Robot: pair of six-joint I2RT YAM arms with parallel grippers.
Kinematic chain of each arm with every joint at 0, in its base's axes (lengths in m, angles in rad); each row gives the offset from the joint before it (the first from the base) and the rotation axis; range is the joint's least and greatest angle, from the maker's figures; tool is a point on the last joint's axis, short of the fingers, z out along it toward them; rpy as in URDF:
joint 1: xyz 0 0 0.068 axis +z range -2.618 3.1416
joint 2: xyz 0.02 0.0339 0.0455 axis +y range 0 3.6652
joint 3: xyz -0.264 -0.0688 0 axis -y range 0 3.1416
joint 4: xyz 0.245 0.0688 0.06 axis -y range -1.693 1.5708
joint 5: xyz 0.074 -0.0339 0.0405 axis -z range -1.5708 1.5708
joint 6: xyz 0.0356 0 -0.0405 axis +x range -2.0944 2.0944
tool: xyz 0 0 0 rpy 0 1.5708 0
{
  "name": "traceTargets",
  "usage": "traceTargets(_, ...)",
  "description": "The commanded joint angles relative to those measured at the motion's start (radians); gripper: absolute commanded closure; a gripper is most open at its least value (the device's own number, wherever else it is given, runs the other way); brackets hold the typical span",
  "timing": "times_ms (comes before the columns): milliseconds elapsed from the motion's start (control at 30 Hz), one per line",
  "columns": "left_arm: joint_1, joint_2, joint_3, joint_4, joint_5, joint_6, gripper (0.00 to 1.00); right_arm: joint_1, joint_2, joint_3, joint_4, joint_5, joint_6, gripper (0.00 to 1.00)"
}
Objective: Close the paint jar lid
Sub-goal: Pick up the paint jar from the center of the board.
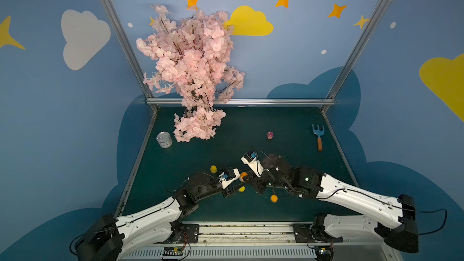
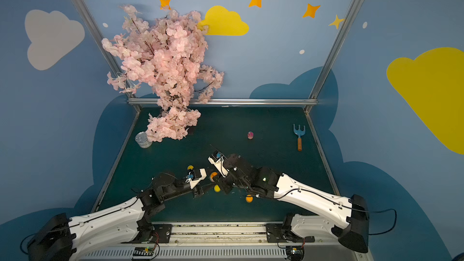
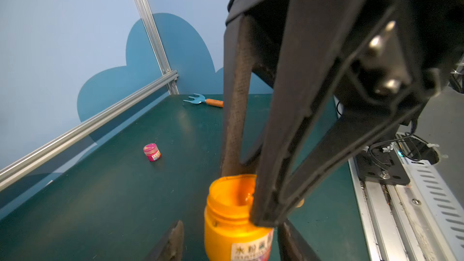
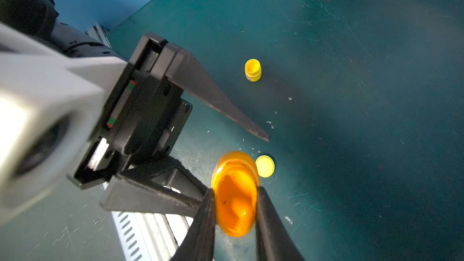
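The orange paint jar has no lid on and shows wet orange paint inside. My right gripper is shut on its neck, one finger on each side of the rim. In both top views the jar sits between the two arms near the table's front middle. My left gripper is open around the jar's body, with a clear gap on at least one side. An orange lid lies flat on the table under the right arm. Whether the jar's base rests on the table is hidden.
A yellow lid lies right beside the jar, and a small open yellow jar stands farther left. A pink jar, a blue hand rake, a tin can and a pink blossom tree stand farther back.
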Motion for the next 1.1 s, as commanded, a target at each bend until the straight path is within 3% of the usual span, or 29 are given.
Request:
traceTargets(0, -0.001, -0.031, -0.004, -0.01, -0.024, -0.012, 0.45, 0.004, -0.018, 0.02, 0.035, 0.008, -0.001, 0.75)
traceTargets(467, 0.001, -0.02, 0.016, -0.041, 0.0, -0.001, 0.59, 0.01, -0.012, 0.016, 0.059, -0.003, 0.006, 0.76)
traceTargets(700, -0.001, 0.0, 0.032, -0.034, 0.007, -0.006, 0.6, 0.009, -0.006, 0.015, 0.067, -0.007, 0.006, 0.76)
traceTargets(900, -0.001, -0.02, 0.032, -0.03, 0.008, -0.022, 0.48, 0.01, 0.007, 0.007, 0.087, -0.013, 0.01, 0.76)
traceTargets(1067, 0.0, -0.035, 0.033, -0.045, 0.006, -0.017, 0.52, 0.01, 0.013, 0.007, 0.09, -0.016, 0.009, 0.76)
